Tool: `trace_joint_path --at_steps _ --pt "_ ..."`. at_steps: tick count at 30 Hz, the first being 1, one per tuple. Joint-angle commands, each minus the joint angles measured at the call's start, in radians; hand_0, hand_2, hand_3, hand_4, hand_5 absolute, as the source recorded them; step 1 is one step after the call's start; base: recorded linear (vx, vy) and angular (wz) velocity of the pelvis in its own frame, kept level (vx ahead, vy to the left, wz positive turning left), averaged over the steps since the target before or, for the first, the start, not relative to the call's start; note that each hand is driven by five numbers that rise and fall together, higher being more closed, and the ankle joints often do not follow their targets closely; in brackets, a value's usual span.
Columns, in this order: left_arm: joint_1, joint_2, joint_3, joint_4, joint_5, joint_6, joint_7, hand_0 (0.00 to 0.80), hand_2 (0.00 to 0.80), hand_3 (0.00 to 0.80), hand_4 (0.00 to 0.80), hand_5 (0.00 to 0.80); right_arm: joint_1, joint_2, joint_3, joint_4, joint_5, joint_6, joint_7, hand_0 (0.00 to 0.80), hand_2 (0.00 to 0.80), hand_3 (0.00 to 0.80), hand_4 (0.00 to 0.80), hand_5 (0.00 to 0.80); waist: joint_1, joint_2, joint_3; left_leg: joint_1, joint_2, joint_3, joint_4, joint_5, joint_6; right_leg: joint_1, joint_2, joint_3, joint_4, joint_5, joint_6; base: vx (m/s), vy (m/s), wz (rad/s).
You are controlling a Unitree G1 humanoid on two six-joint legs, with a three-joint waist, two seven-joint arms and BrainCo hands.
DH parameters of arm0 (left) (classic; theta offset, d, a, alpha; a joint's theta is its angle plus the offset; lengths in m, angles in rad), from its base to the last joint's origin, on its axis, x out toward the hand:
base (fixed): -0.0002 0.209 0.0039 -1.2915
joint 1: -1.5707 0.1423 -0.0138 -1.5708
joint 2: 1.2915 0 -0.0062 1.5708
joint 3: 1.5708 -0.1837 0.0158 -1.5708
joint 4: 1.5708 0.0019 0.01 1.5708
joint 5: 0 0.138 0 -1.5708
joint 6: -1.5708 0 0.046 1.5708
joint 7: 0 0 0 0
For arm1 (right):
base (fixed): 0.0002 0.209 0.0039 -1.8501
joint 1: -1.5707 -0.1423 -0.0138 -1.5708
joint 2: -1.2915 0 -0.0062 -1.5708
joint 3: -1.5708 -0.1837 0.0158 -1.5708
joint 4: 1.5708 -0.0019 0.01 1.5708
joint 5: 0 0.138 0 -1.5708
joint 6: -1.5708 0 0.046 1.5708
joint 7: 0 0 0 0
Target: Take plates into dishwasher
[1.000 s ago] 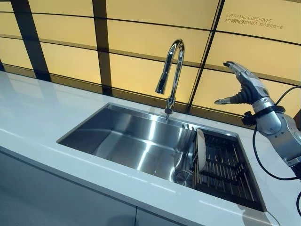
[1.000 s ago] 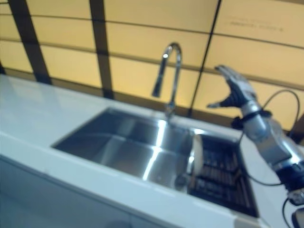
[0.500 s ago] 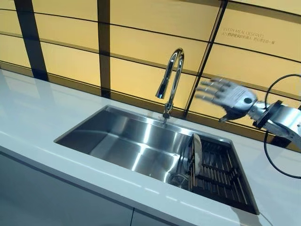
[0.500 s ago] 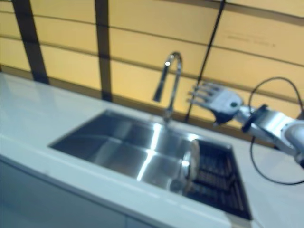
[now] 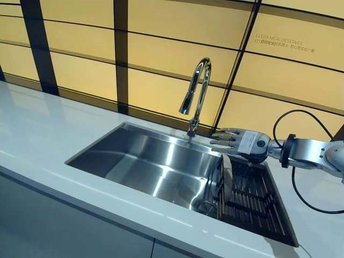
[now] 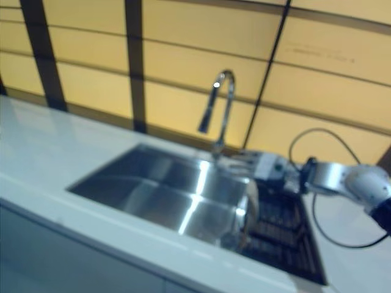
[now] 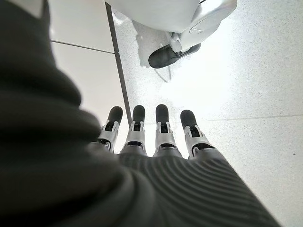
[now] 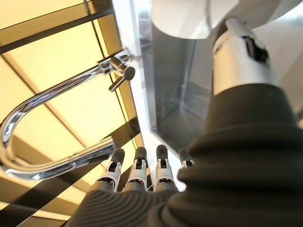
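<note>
Now, plate (image 5: 228,173): stands on edge in the rack (image 5: 257,199) inside the sink (image 5: 141,161).
Right hand (image 5: 240,143): fingers straight, spread, just above the plate, holding nothing.
Handling: probably stiff, smooth, breakable; grip the upper rim.
Left hand (image 7: 156,137): fingers straight, idle, away from the counter.

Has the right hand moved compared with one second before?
Yes. The right hand has come down from above the faucet spout's level to just over the plate in the rack.

Faucet (image 5: 195,91) close beside robot hand (image 5: 243,144)
</note>
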Motion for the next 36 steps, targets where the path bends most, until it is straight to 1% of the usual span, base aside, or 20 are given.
trace_joint_path --at_steps 1,3,7,13,21,24,29,36 --pt "-0.027 0.029 -0.043 0.008 0.019 -0.006 -0.008 0.000 0.000 0.000 0.000 0.000 -0.136 0.014 0.064 0.055 -0.021 -0.021 0.017 0.000 0.000 0.000 0.000 0.000 0.046 -0.031 0.000 0.020 -0.016 0.049 -0.003 -0.079 0.015 0.041 -0.005 -0.049 0.001 -0.047 0.059 0.000 0.000 0.00" --pt "-0.023 0.028 -0.046 0.003 0.020 -0.005 -0.011 0.000 0.000 0.000 0.000 0.000 -0.138 0.023 0.073 0.061 -0.031 -0.031 0.011 0.000 0.000 0.000 0.000 0.000 0.050 -0.029 0.000 0.021 -0.015 0.048 -0.003 -0.080 0.015 0.044 -0.007 -0.054 0.001 -0.049 0.058 0.000 0.000 0.00" --pt "-0.020 0.024 -0.053 -0.007 0.026 -0.001 -0.018 0.000 0.000 0.000 0.000 0.000 -0.127 0.044 0.073 0.063 -0.043 -0.057 0.038 0.000 0.000 0.000 0.000 0.000 0.057 -0.027 0.003 0.022 -0.017 0.042 -0.003 -0.079 0.017 0.049 -0.009 -0.060 0.001 -0.052 0.057 0.000 0.000 0.00" --pt "-0.013 0.028 -0.064 -0.014 0.030 0.005 -0.028 0.000 0.000 0.000 0.000 0.000 -0.123 0.055 0.080 0.074 -0.060 -0.059 0.038 0.000 0.000 0.000 0.000 0.000 0.064 -0.029 0.009 0.025 -0.017 0.038 -0.003 -0.079 0.019 0.053 -0.010 -0.066 0.003 -0.053 0.056 0.000 0.000 0.00" --pt "-0.008 0.032 -0.070 -0.020 0.028 0.005 -0.027 0.000 0.000 0.000 0.000 0.000 -0.132 0.072 0.092 0.081 -0.104 -0.083 0.031 0.000 0.000 0.000 0.000 0.000 0.072 -0.034 0.019 0.021 -0.016 0.032 -0.003 -0.078 0.020 0.053 -0.011 -0.071 0.005 -0.054 0.056 0.000 0.000 0.00" --pt "-0.002 0.033 -0.072 -0.028 0.025 0.004 -0.026 0.000 0.000 0.000 0.000 0.000 -0.145 0.069 0.107 0.082 -0.102 -0.104 0.047 0.000 0.000 0.000 0.000 0.000 0.076 -0.036 0.020 0.020 -0.017 0.029 -0.003 -0.077 0.020 0.054 -0.012 -0.076 0.004 -0.055 0.057 0.000 0.000 0.00" --pt "0.000 0.034 -0.070 -0.029 0.024 0.004 -0.028 0.000 0.000 0.000 0.000 0.000 -0.146 0.073 0.121 0.085 -0.081 -0.120 0.076 0.000 0.000 0.000 0.000 0.000 0.080 -0.037 0.019 0.016 -0.018 0.024 -0.003 -0.075 0.020 0.054 -0.012 -0.080 0.002 -0.055 0.057 -0.004 0.012 0.03" --pt "0.009 0.036 -0.065 -0.032 0.024 0.003 -0.023 0.000 0.000 0.000 0.000 0.000 -0.129 0.063 0.124 0.108 -0.105 -0.125 0.059 0.000 0.000 0.000 0.000 0.000 0.083 -0.039 0.020 0.011 -0.019 0.019 -0.003 -0.073 0.019 0.053 -0.014 -0.084 0.002 -0.055 0.058 0.000 0.004 0.01"
